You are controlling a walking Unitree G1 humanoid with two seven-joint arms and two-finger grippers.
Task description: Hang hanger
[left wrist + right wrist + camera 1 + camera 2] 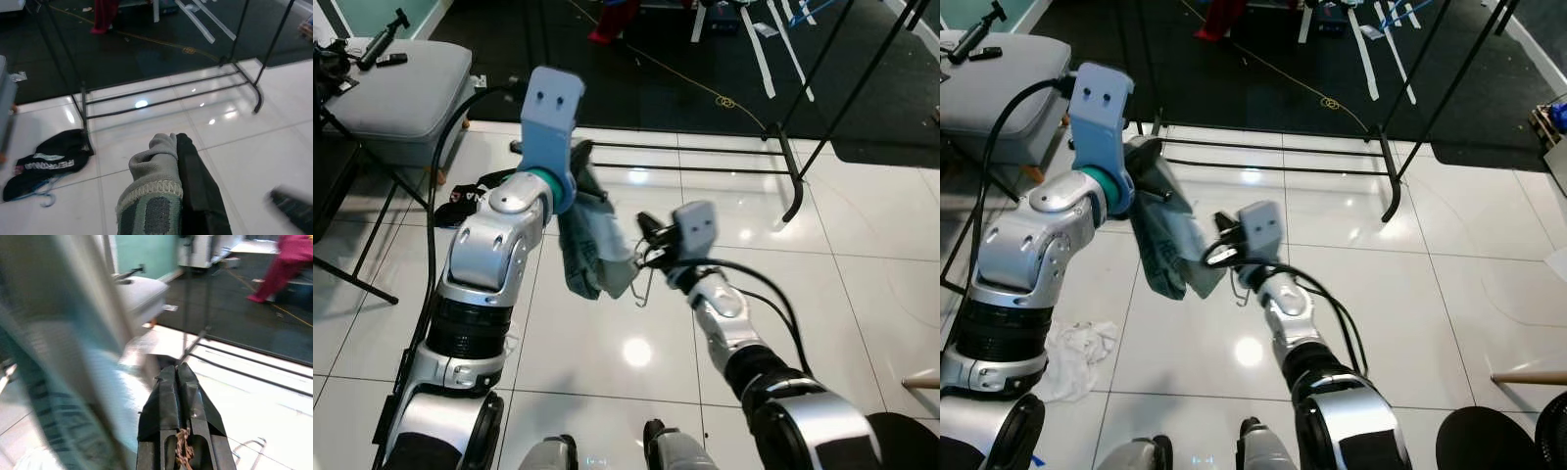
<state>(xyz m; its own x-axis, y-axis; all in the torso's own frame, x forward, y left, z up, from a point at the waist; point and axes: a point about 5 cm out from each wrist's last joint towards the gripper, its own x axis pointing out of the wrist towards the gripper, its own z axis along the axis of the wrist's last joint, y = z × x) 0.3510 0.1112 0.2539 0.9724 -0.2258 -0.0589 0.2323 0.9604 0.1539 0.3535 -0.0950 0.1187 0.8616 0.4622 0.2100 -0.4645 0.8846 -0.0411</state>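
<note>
Hanger [644, 286] wire hook lies on the floor, with a grey-green garment [597, 253] held up over the white floor by the left gripper [579, 166].

Left wrist view: jaws clenched on the garment [156, 196]; clothes rack [166, 95] beyond.

Right wrist view: jaws pressed together; whether they grip the hanger cannot be told.

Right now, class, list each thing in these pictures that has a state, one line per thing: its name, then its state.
Left pincer: shut on the garment.
Right pincer: fingers pressed together, next to the garment.
Garment: grey-green, held up off the floor, hanging crumpled between the two arms.
Hanger hook: lying on the floor.
Clothes rack: standing upright, lower rails bare.
Black garment: lying in a heap on the floor.
White cloth: crumpled on the tiles.
</note>
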